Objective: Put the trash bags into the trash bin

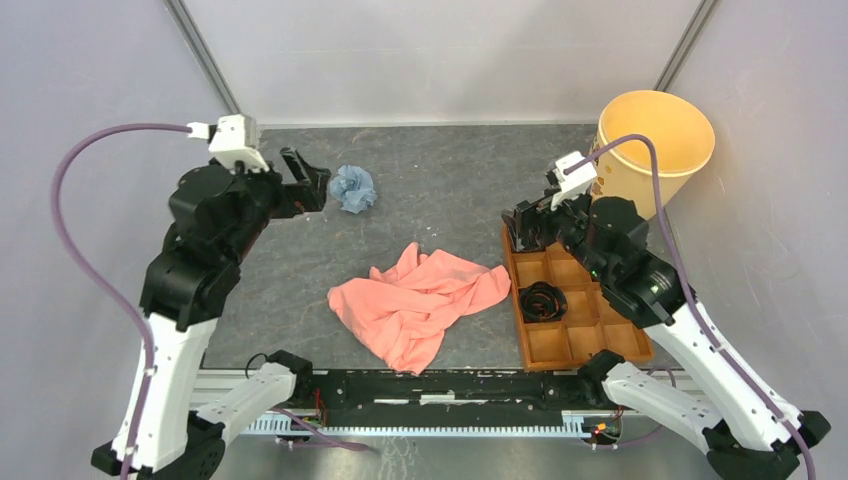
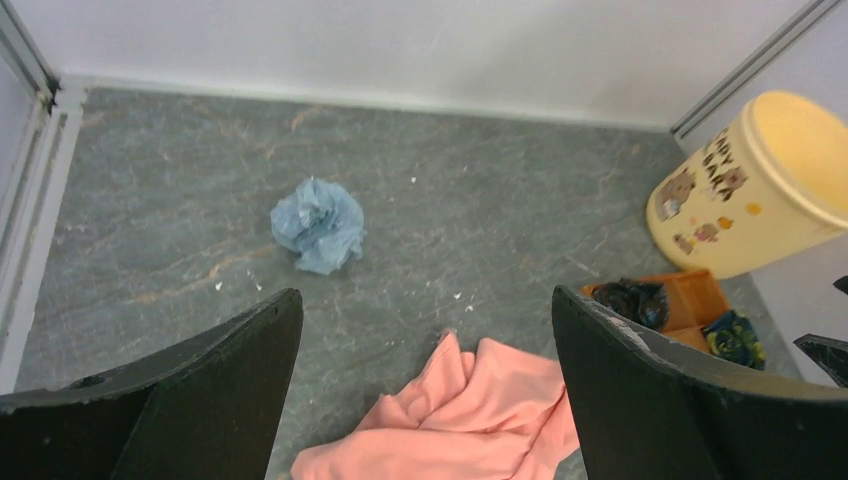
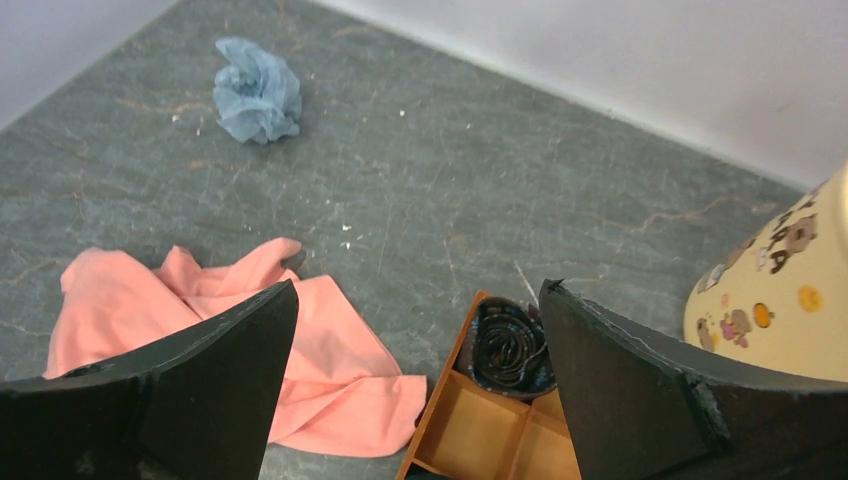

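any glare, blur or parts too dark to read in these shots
Top external: soft, even light, faint shadows, no blur, the pink cloth crisp. Left wrist: the trash bin is bright and nearly washed out at its rim, while the left gripper reads near-black with little detail. Right wrist: the right gripper is equally dark; the crumpled blue bag is sharp.

At the far right corner of the table stands the trash bin, with the compartmented tray on its near side, along the table's right. One coil of black cable sits in a left-hand compartment of the tray. A second coil fills the far-left compartment, beneath the right pincer. A cloth lies at centre, just left of the tray. Beyond it, toward the far left, rests a crumpled bag, with the left pincer just to its left.
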Robot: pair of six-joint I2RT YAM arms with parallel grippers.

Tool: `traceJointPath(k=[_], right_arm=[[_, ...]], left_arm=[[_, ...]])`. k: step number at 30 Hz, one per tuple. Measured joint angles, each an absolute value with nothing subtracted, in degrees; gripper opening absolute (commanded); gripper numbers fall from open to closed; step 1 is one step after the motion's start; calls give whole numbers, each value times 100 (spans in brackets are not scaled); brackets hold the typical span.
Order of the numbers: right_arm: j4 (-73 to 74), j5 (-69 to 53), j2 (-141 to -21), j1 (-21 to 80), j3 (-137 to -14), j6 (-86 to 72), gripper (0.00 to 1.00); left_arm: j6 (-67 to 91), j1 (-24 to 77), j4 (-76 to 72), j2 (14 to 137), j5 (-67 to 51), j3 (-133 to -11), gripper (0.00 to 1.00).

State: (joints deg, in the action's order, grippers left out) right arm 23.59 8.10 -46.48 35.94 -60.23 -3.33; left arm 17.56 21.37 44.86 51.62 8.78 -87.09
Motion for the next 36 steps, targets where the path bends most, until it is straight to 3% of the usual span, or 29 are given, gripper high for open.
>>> traceJointPath(k=[11,18,29,32,36], right_arm=[[1695,886,-4678,3795,-5223,-250,98],[1424,832,-4630,3822,-4637,-213,98],[1304,-99,-4298,3826,-4272,-294,98],[1315,-207,-4320,3826,-4272,-294,98],[1363,-296,-4368,3826,-4272,-296,98]], left_arm=[[1863,1815,4536,6368,1015,-7859,100],[2193,1098,4353,7100,974,-7275,100],[2788,-183,2191,9708,-860,-7404,99],[2895,-191,1927,10455,-1223,-7784,97],[3020,-180,1586,11153,-1664,-8313,81]])
